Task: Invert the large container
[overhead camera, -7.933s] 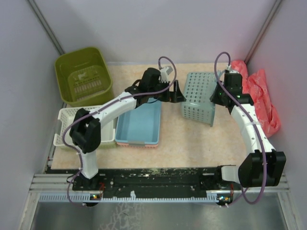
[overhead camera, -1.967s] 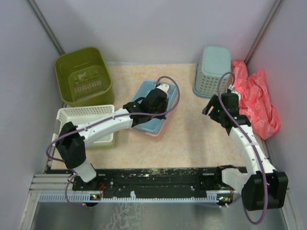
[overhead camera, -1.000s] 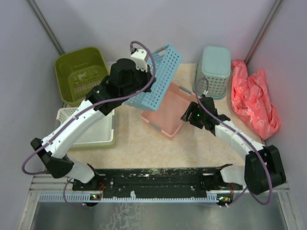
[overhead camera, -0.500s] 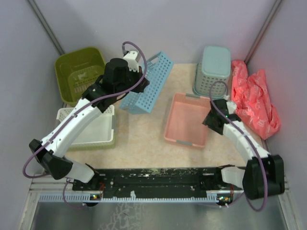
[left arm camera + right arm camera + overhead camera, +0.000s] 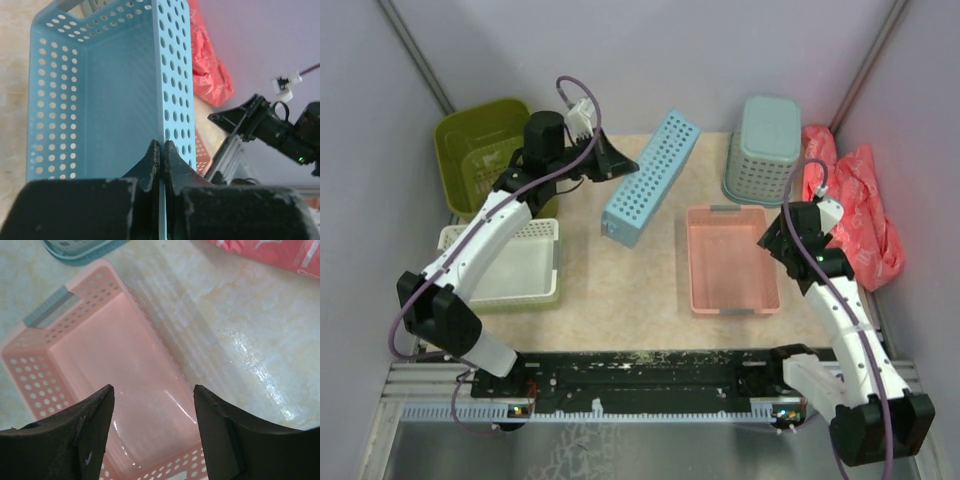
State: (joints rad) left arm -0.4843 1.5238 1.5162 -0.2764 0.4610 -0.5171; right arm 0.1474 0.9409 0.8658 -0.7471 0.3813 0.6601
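Left claw (image 5: 161, 150): fingers pressed together on the long perforated wall of the blue tray (image 5: 110, 100), pinching its rim. The tray was up on edge, open side facing the left wrist camera. From the top view it ran slantwise mid-table. Could not tell whether its lower edge touched the table (image 5: 620, 290).

Left arm (image 5: 485, 235) reached from the near-left base towards the far side. Its wrist passed over the near-right rim of the tub (image 5: 480, 150).

Tub: in the far-left corner, close to both walls, upright with its mouth up and the slotted bottom visible inside. Neither claw was touching it. Just in front of it sat the white basket (image 5: 510, 270), lying in a pale-green tray (image 5: 552, 297).

Right claw (image 5: 151, 390): fingers spread wide, nothing between them. It hung over the pink tray (image 5: 105, 365), which lay flat and open side up on the table, right of centre.

Beyond the pink tray, the teal basket (image 5: 765, 140) stood upside down at the far right. The red bag (image 5: 855, 200) was crumpled against the right wall, just beside the basket and near the right arm.

Between the blue tray and the tub there was only the left arm itself.
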